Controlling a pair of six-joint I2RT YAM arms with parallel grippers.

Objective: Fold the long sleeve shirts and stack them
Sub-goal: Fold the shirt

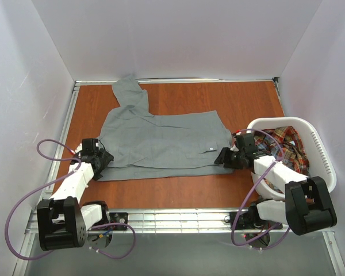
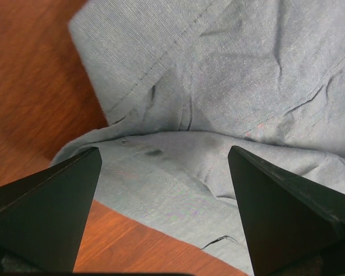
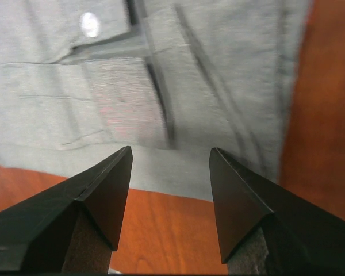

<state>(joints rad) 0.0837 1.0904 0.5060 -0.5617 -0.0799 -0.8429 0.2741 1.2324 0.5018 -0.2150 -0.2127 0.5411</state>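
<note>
Left jaws stand wide apart, gripping nothing; the grey shirt's near corner lies just ahead between them on the desk. Right jaws, half spread and empty, face its hem just beyond their tips, a button further on. Both should probably nip the same edge and lift evenly. The plaid shirt lies in the laundry basket beside the right jaws.
</note>
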